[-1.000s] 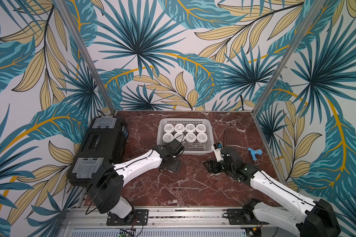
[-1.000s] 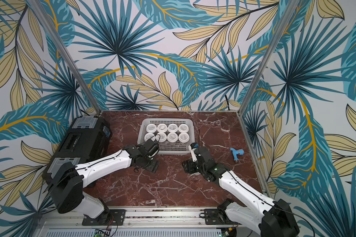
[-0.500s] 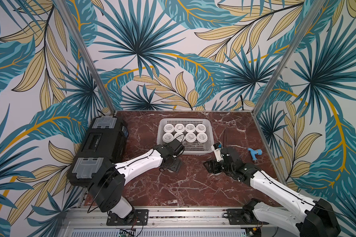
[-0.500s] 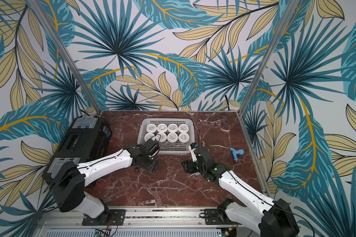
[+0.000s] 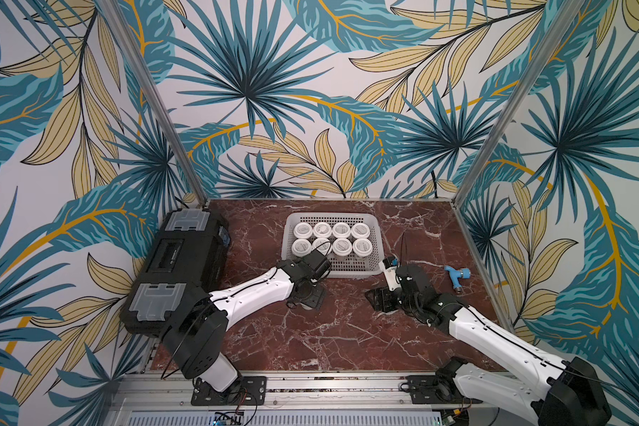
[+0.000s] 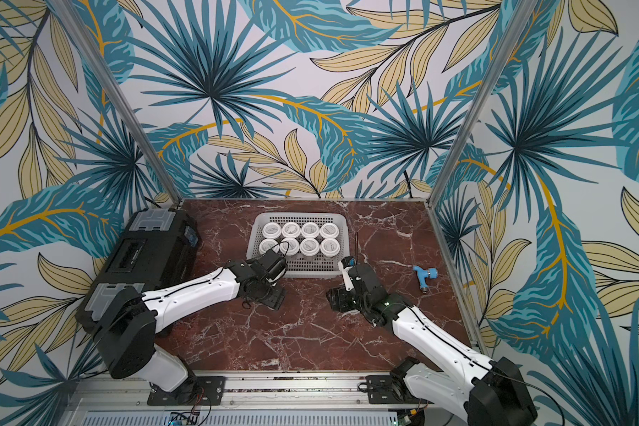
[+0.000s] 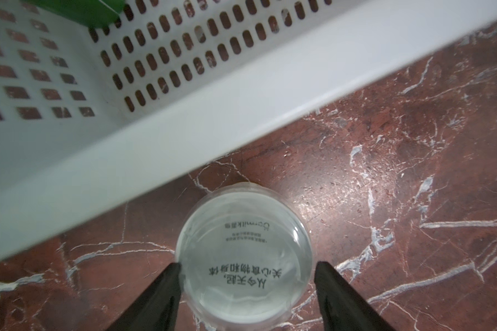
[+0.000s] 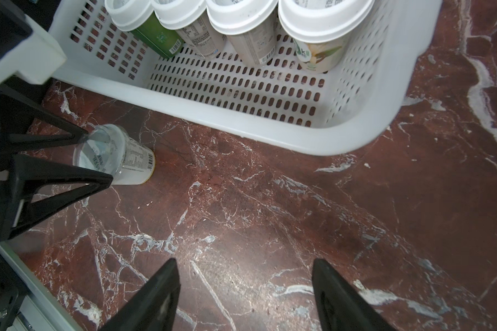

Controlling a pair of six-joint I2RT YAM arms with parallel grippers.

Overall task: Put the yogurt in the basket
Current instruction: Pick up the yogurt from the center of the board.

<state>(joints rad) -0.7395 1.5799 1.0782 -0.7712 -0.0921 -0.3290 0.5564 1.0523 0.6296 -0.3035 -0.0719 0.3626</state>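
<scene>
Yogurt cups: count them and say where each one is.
9. Eight cups stand in the basket, two rows of four. The ninth cup stands on the table beside the basket's rim, between the left gripper's fingers. No others show.

Eight yogurt cups (image 5: pixel 342 247) stand inside the basket (image 5: pixel 351 266) in two rows toward its far wall, a ninth cup (image 7: pixel 243 252) stands on the table (image 5: pixel 329 332) just before the basket's near rim, the case (image 5: pixel 185 265) lies left of the basket, the small tool (image 5: pixel 456 276) right of it.

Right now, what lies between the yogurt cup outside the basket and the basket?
Only bare marble tabletop between the yogurt cup and basket; left wrist view shows it.
</scene>
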